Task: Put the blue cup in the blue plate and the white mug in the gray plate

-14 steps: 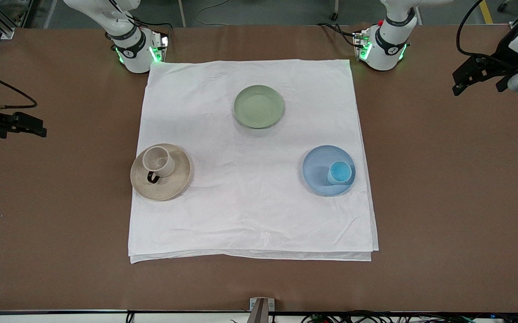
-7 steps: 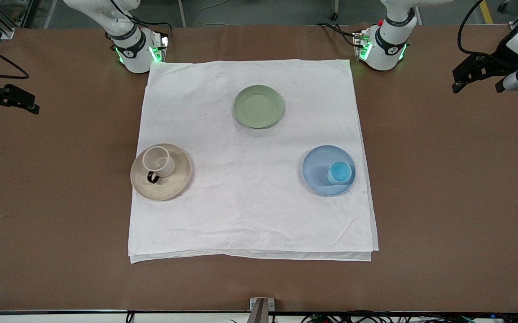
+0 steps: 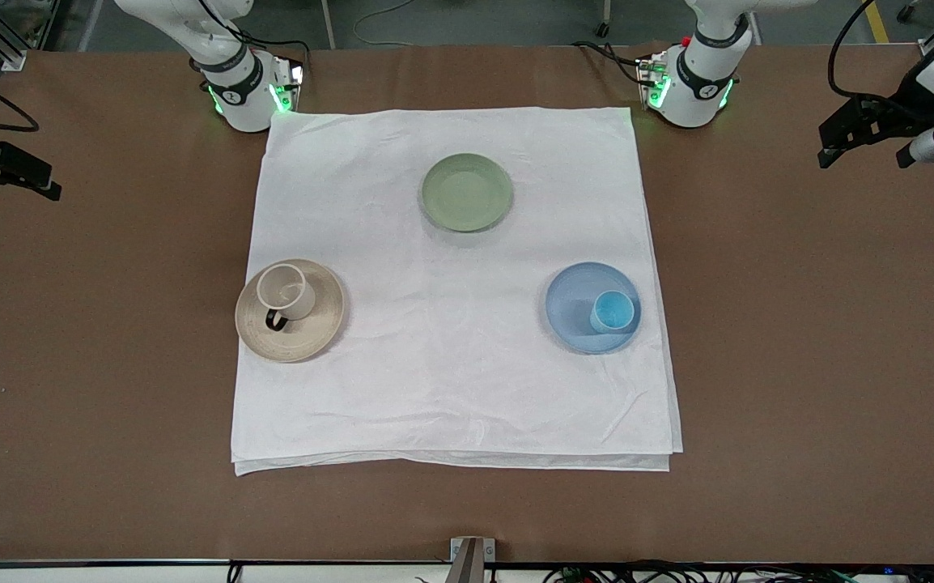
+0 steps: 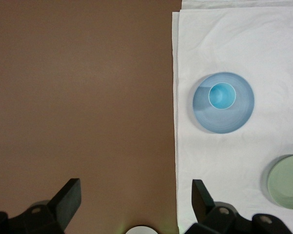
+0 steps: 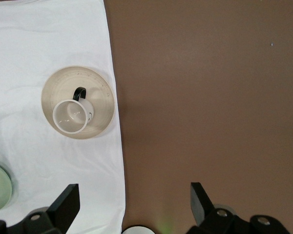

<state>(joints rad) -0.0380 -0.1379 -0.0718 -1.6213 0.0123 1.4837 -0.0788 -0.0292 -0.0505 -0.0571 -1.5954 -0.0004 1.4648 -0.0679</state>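
Observation:
The blue cup point(image 3: 613, 312) stands upright in the blue plate point(image 3: 571, 309), toward the plate's rim; both also show in the left wrist view, the cup point(image 4: 221, 95) in the plate point(image 4: 236, 118). The white mug point(image 3: 286, 293) with its black handle stands upright in the gray plate point(image 3: 309, 338); the right wrist view shows the mug point(image 5: 71, 116) in the plate point(image 5: 101, 95). My left gripper point(image 3: 863, 146) hangs open and empty over bare table at the left arm's end point(image 4: 135, 195). My right gripper point(image 3: 10, 174) hangs open and empty at the right arm's end point(image 5: 132, 197).
A sage-green plate point(image 3: 466, 192) lies empty on the white cloth point(image 3: 451, 389), nearer the robots' bases than both other plates. The cloth covers the middle of the brown table point(image 3: 799, 364). The arm bases point(image 3: 244, 89) stand at the cloth's corners.
My right gripper has drawn back from the cloth toward the table's edge and the bases' side. My left gripper has hardly shifted. Cup, mug and plates have not moved.

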